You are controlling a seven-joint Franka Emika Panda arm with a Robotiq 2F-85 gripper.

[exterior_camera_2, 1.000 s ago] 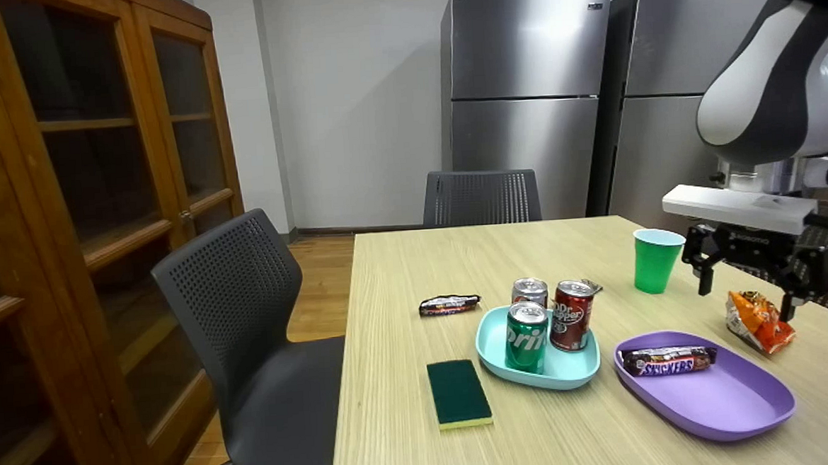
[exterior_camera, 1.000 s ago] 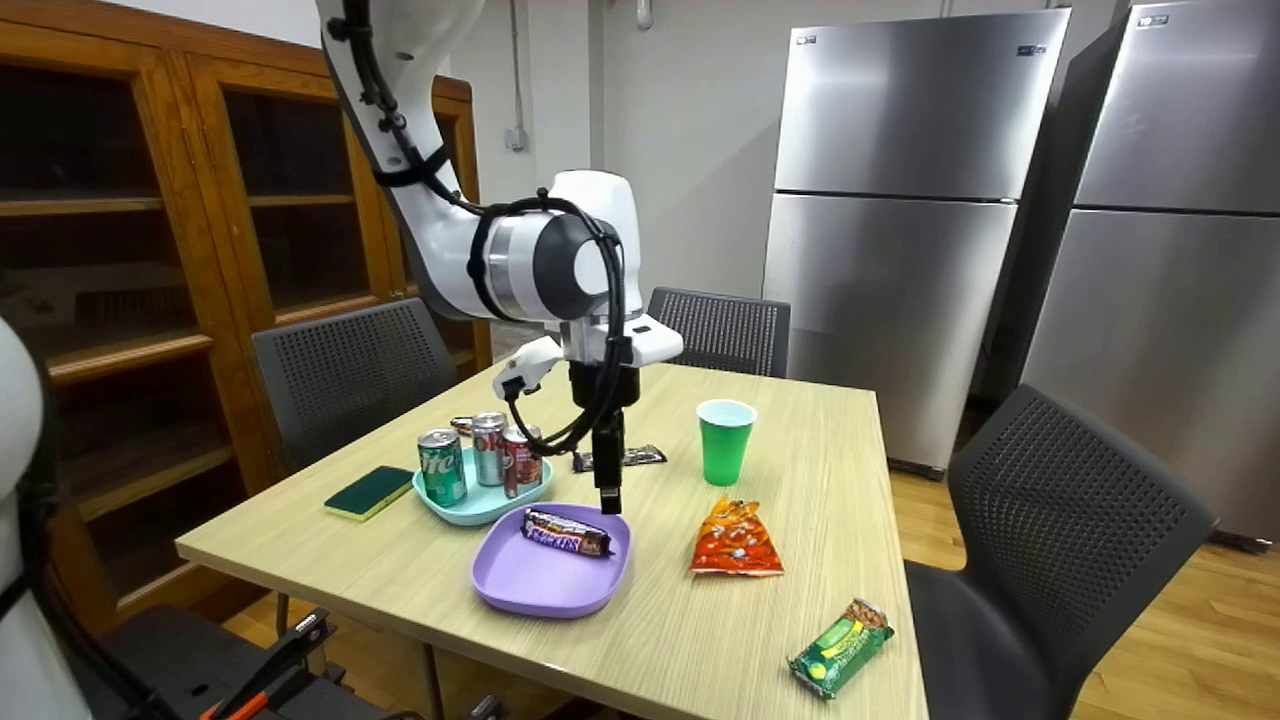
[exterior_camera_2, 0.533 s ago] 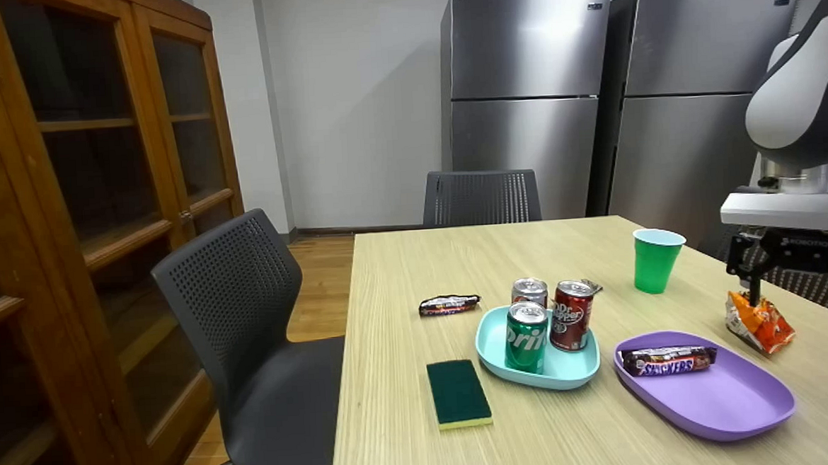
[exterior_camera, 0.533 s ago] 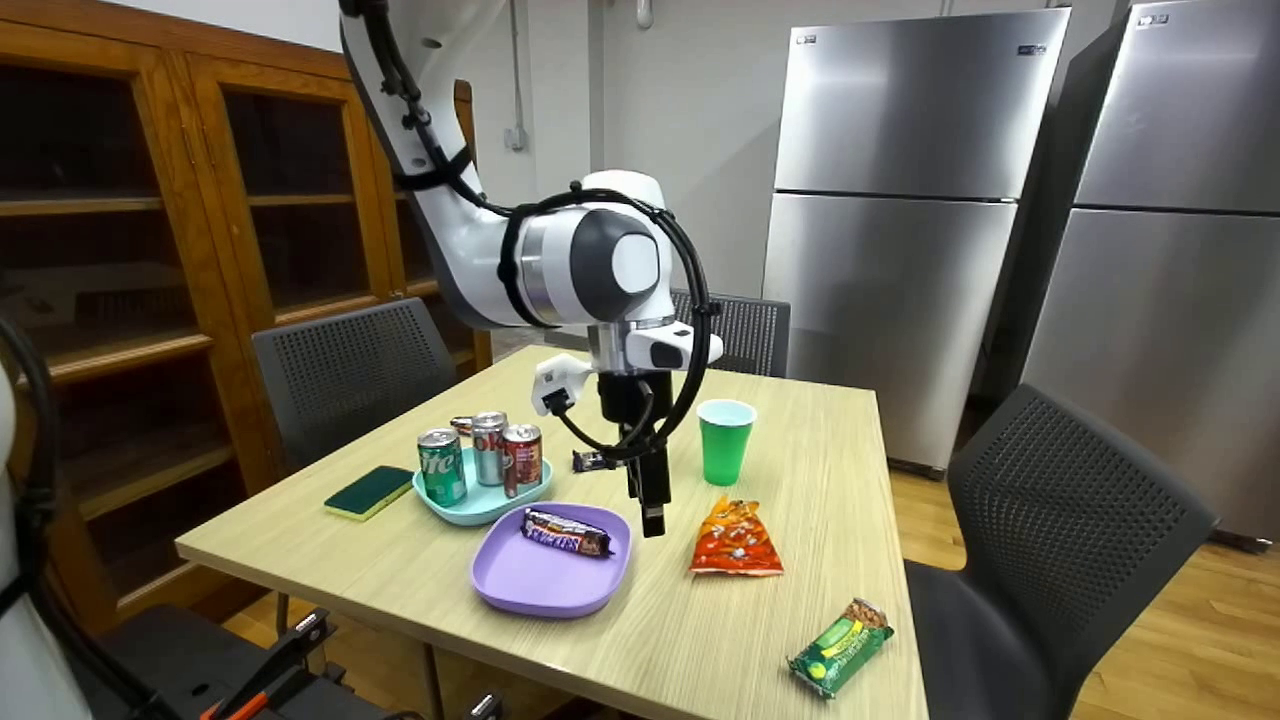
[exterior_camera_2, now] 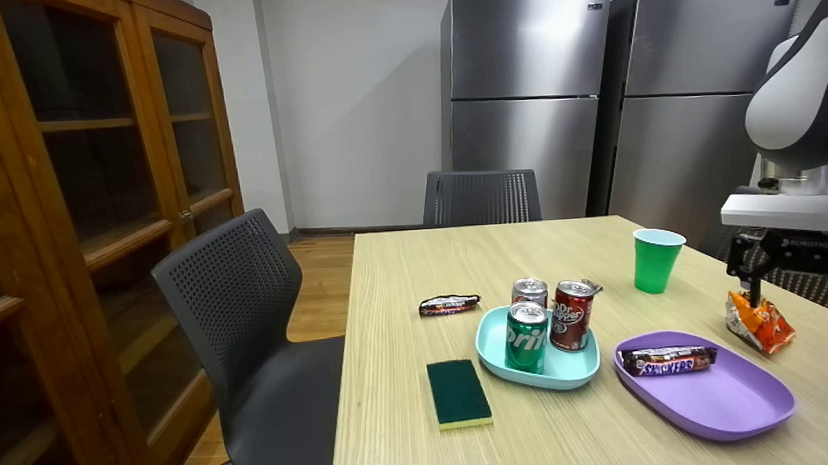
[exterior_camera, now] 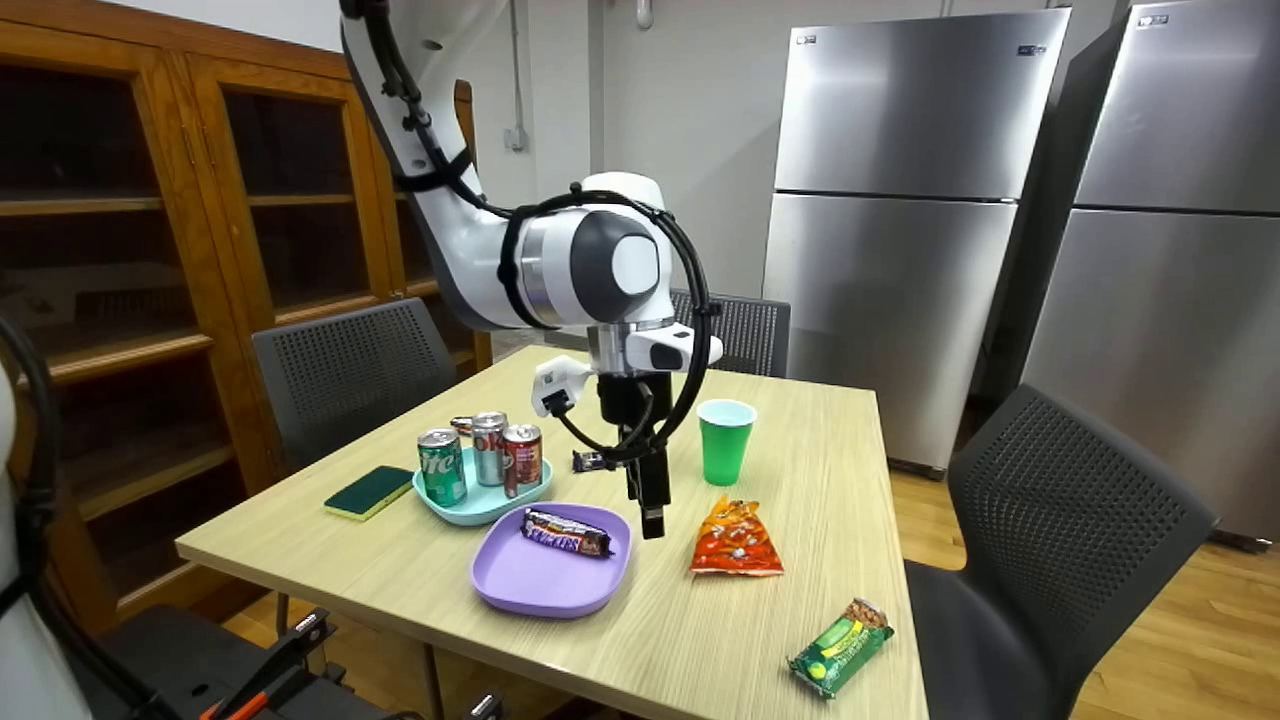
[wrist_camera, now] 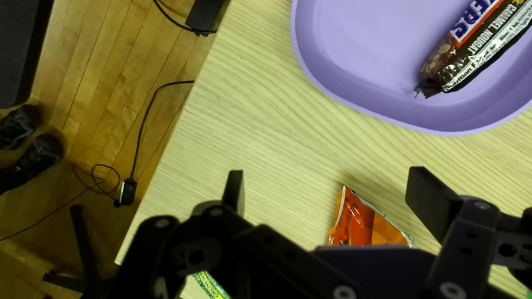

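The hand (wrist_camera: pixel 326 179), spread wide, has shifted and now hangs between the purple plate (wrist_camera: pixel 361 41) and orange snack bag (wrist_camera: pixel 365 224).

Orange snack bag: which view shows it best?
An exterior view, showing the orange snack bag whole, unobstructed. An exterior view where a pincer finger overlaps it hides part; the wrist view shows one corner, the pincer covering the rest.

claw (exterior_camera: pixel 651 521) above table (exterior_camera: pixel 820 470), snickers bar (exterior_camera: pixel 566 533) in purple tray (exterior_camera: pixel 545 585), orange bag (exterior_camera: pixel 736 542) nearby
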